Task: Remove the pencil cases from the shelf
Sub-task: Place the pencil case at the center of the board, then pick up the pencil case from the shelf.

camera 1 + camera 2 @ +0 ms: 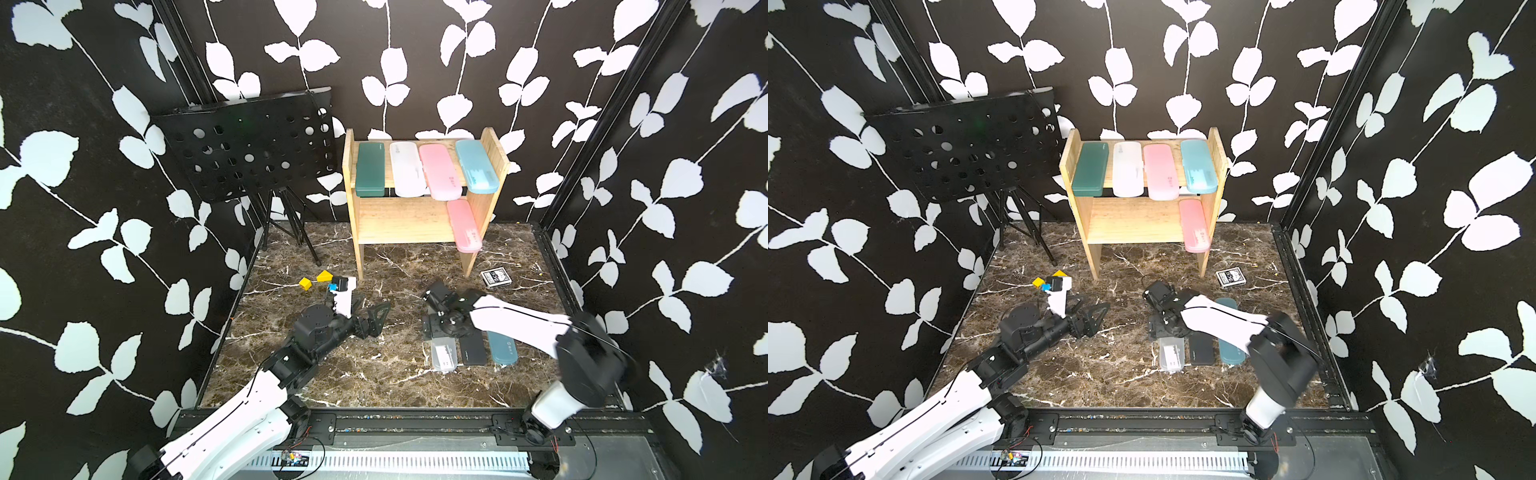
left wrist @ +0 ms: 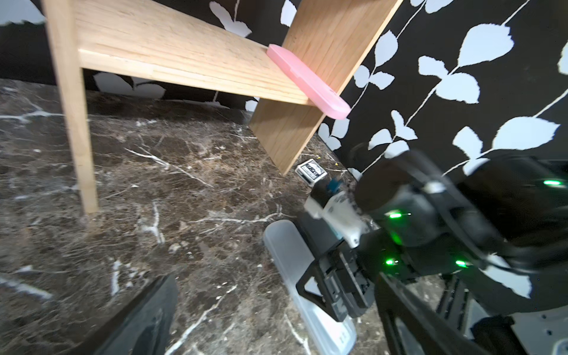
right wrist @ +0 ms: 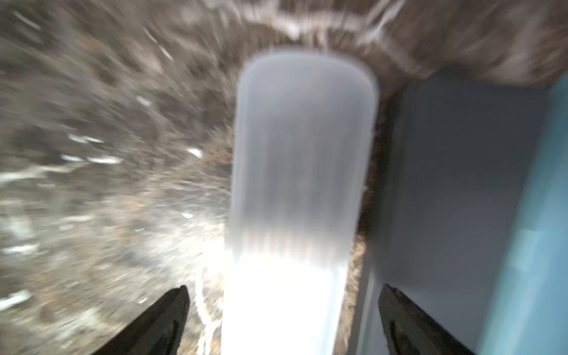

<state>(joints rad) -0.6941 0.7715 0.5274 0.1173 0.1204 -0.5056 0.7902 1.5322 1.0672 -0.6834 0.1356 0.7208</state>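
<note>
In a top view, the right end effector (image 1: pixel 440 332) is over the shelf-side end of the frosted clear case (image 1: pixel 444 357), flat on the tabletop (image 1: pixel 374 374) beside the black case (image 1: pixel 473 351); 5 other cases (image 1: pixel 409 168) lie on the shelf (image 1: pixel 399 226). Right wrist view: its fingers (image 3: pixel 169 313) are spread either side of that case, not touching. Left wrist view: left end effector (image 2: pixel 276 278) spread, empty.

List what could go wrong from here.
The lower pink case overhangs the shelf's front edge; a clumsy grasp could tip it off.
The top-tier pink case and light blue case lie close together; taking one may drag the other.
The open right gripper straddles the frosted clear case and could nudge it.
</note>
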